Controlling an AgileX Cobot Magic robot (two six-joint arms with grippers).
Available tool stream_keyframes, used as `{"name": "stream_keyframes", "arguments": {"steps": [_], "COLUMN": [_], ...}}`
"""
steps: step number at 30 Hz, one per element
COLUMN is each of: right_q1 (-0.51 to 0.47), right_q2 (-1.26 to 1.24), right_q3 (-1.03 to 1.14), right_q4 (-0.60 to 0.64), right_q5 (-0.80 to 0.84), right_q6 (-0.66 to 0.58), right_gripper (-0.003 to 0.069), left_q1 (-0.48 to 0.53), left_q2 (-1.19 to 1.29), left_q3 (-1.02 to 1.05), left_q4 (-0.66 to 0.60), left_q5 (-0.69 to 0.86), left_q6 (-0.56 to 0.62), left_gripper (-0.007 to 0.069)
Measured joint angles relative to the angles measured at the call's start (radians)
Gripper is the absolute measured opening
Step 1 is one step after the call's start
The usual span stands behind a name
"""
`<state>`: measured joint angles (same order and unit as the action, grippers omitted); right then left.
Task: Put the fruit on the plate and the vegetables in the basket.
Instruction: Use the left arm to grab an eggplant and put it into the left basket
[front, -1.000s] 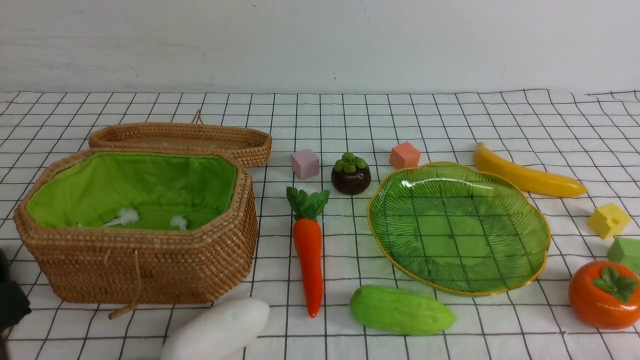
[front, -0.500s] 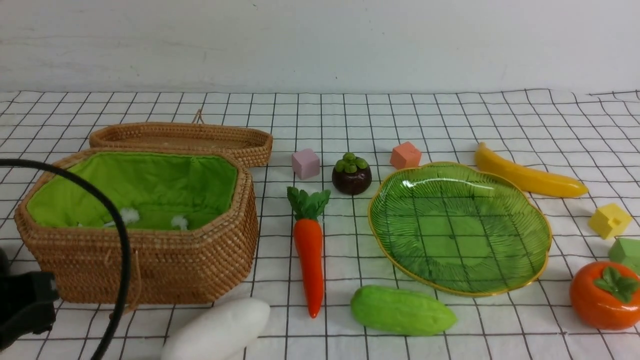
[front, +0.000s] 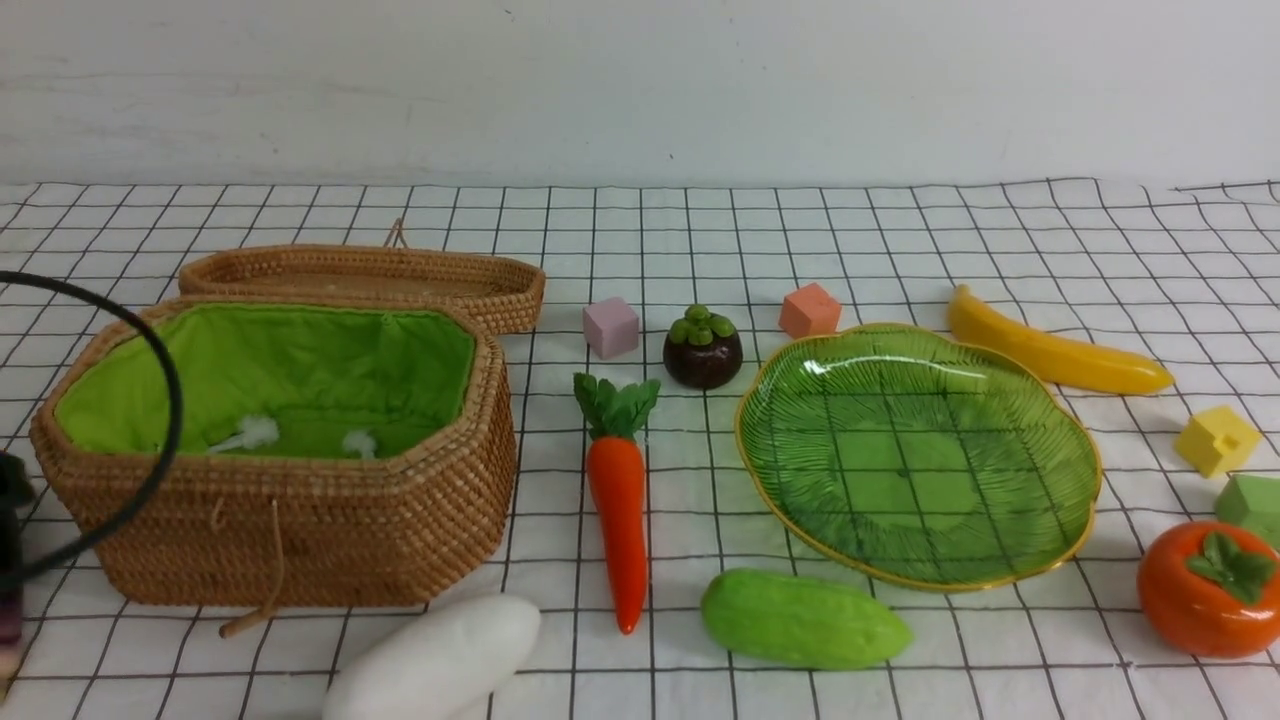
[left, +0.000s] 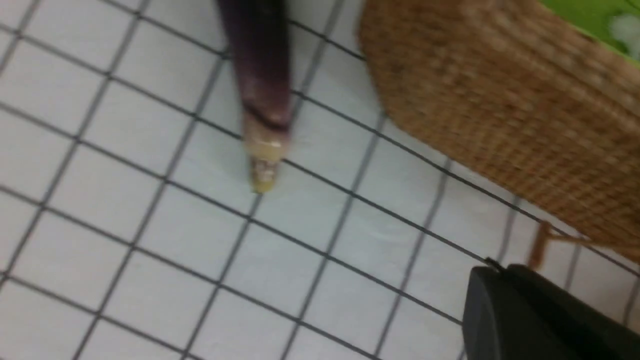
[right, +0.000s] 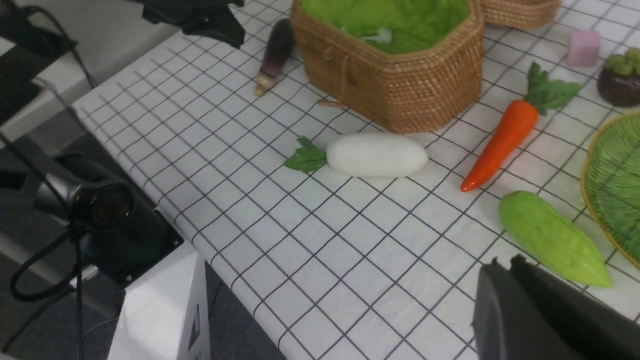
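Left of the wicker basket (front: 300, 520), the dark purple eggplant (left: 260, 75) lies on the checked cloth, with my left gripper (left: 495, 265) shut and empty just above it. My right gripper (right: 503, 263) is shut on nothing, high above the table. The carrot (front: 618, 510) lies right of the basket, the white radish (front: 435, 660) in front of it. The green plate (front: 1060, 560) holds nothing. Around it sit the mangosteen (front: 702, 350), the banana (front: 1050, 350) and the persimmon (front: 1205, 590).
The flat wicker lid (front: 360, 280) lies behind the basket. Small cubes stand about: pink (front: 610, 327), orange (front: 809, 310), yellow (front: 1216, 440), green (front: 1250, 505). A black cable (front: 165, 420) loops in front of the basket. The table's near-left edge shows in the right wrist view.
The left arm's black body has drawn back towards the left edge of the front view and its cable loop has pulled in. None of the fruit or vegetables moved.
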<state>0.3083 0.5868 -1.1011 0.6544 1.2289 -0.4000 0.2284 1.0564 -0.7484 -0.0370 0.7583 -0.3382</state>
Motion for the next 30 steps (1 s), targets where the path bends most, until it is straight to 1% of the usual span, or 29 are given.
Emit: {"name": "stream_keyframes", "arguments": {"steps": [2,7,10,12,15,16,17,19,22,24,26,28,30], "right_q1": [0.043,0.083,0.099,0.1,0.1,0.1,0.1,0.1,0.1,0.1,0.1,0.1,0.101], "right_q2": [0.004,0.007,0.007,0.007,0.007,0.007,0.007,0.007,0.007,0.007,0.007,0.007,0.007], "right_q3": [-0.003,-0.003,-0.003,-0.003,-0.003,-0.003,-0.003,-0.003,-0.003,-0.003,-0.003,-0.003,-0.003], "right_q4": [-0.015,-0.063,-0.088,-0.091,-0.095,-0.096,-0.099,-0.1,-0.1,-0.1,-0.1,-0.1,-0.1], "right_q5": [0.009,0.019,0.019,0.02,0.023,0.023,0.024,0.024,0.024,0.025,0.025,0.025,0.025], "right_q6": [-0.023,-0.034,-0.034,-0.034,-0.034,-0.034,-0.034,-0.034,-0.034,-0.034,-0.034,-0.034,-0.034], "right_gripper": [0.0036,0.0036,0.0036,0.0036,0.0036,0.0036,0.0036,0.0036,0.0036,0.0036,0.0036,0.0038,0.0038], "left_q1": [0.077,0.093,0.093,0.093,0.093,0.093,0.093,0.093,0.093,0.093,0.093,0.093,0.093], "left_q2": [0.018,0.064,0.142,0.199,0.298,0.298,0.35,0.403,0.46,0.483,0.492,0.507,0.522], "left_q3": [0.003,0.021,0.023,0.023,0.023,0.023,0.023,0.023,0.023,0.023,0.023,0.023,0.023], "left_q4": [-0.001,0.018,0.08,0.102,0.109,0.109,0.11,0.11,0.11,0.112,0.115,0.127,0.143], "left_q5": [-0.015,-0.077,-0.108,-0.11,-0.136,-0.136,-0.16,-0.192,-0.251,-0.293,-0.327,-0.36,-0.38], "left_q6": [-0.002,-0.003,-0.004,-0.004,-0.004,-0.004,-0.004,-0.004,-0.004,-0.004,-0.004,-0.004,-0.004], "left_gripper": [-0.0013,-0.0013,0.0008,0.0061,0.0183,0.0183,0.025,0.0339,0.0434,0.046,0.0463,0.045,0.0421]}}
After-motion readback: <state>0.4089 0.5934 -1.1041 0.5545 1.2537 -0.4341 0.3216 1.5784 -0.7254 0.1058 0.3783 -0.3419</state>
